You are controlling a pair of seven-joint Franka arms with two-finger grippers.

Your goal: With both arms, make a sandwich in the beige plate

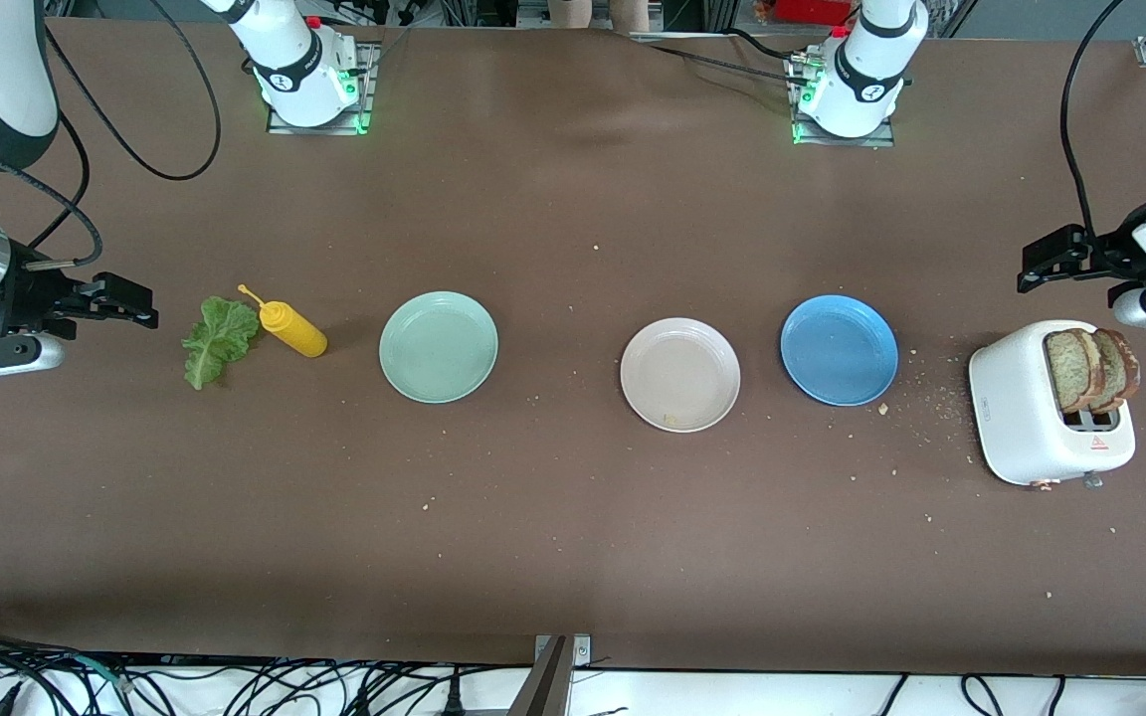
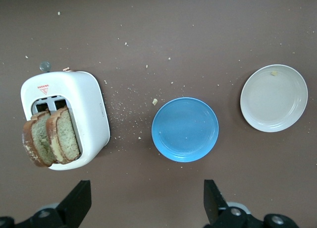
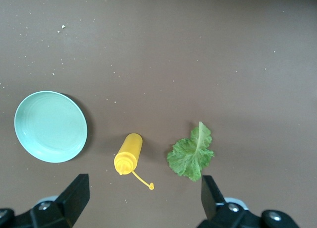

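Nothing assembled yet: round pale beige plate point(image 1: 679, 374) empty, two brown bread slices point(image 1: 1090, 369) in white toaster point(image 1: 1036, 413), ruffled green lettuce leaf point(image 1: 218, 339) on brown worktop point(image 1: 573, 527), left hand point(image 1: 1058, 257) over the toaster and right hand point(image 1: 120, 299) by the leaf both spread, empty.

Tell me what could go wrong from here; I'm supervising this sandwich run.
Both bread slices stand close together in the toaster, so the open left gripper might catch both. The lettuce leaf lies near the mustard bottle; the open right gripper could nudge it. The blue plate neighbours the beige plate.
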